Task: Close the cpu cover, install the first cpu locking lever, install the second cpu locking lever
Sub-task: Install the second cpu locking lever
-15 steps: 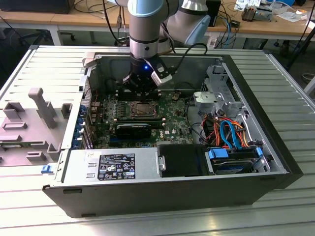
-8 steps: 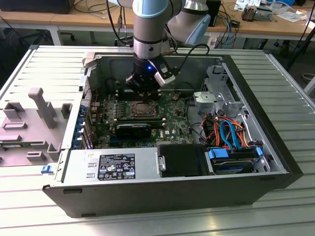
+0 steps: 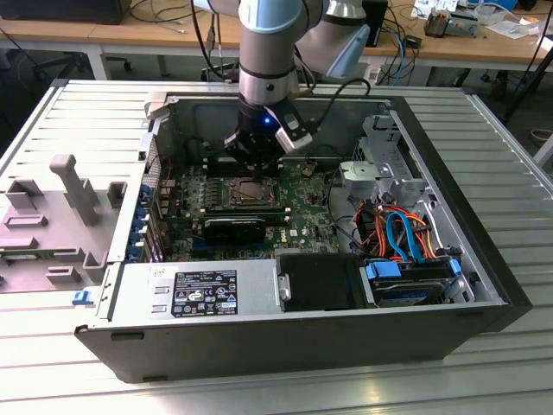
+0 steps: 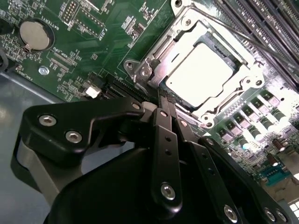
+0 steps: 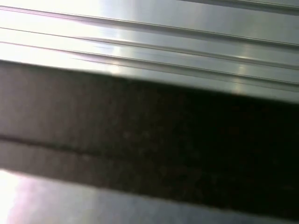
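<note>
The cpu cover (image 4: 232,87) is a silvery metal frame lying flat around the bright cpu lid on the green motherboard (image 4: 93,42). In the exterior view the cpu cover (image 3: 246,192) sits mid-board inside the open computer case. My gripper (image 3: 252,162) hangs just behind it there. In the second wrist view the black fingers of my gripper (image 4: 163,101) are pressed together, shut, with their tips at the near edge of the socket frame. Nothing shows between them. A thin metal rod (image 4: 261,45) runs along the far side of the socket.
A black oblong block (image 3: 235,228) lies in front of the socket. The grey power-supply box (image 3: 199,292), drive cage and coloured cables (image 3: 402,233) take up the case's front and the exterior view's right. The first wrist view has the ribbed metal table (image 5: 149,42) and a dark case wall (image 5: 149,140).
</note>
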Motion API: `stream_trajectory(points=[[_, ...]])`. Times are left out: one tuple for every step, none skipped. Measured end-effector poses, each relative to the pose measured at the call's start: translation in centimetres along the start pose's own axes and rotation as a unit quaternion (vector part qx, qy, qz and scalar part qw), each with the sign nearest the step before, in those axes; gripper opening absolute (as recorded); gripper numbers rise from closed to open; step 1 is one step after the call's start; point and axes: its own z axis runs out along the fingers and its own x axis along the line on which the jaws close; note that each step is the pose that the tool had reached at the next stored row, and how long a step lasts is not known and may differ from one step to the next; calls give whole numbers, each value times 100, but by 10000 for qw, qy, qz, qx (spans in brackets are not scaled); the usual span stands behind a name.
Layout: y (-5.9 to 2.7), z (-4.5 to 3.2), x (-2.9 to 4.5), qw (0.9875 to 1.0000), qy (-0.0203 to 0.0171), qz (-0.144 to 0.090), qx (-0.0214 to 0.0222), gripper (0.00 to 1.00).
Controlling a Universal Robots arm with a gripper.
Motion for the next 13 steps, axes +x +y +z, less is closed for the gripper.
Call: stream_trajectory(points=[[-13,0,1,10000,0,0,-2,11],[-25,0,2,10000,0,0,-5,11],[-44,-1,3,10000,0,0,-7,11],[-57,-1,1,10000,2,0,-9,11],[-66,-1,-4,10000,2,0,-11,11],[-71,-2,-8,10000,3,0,-11,11],[-74,-2,-12,10000,4,0,-11,11],[-77,-1,-21,10000,5,0,-13,11],[-79,-1,-28,10000,7,0,-14,11],[-84,-1,-42,10000,12,-1,-13,11],[-87,-1,-48,10000,14,0,-14,11],[-89,-1,-52,10000,14,0,-14,11],[-92,-2,-54,10000,14,0,-14,11]])
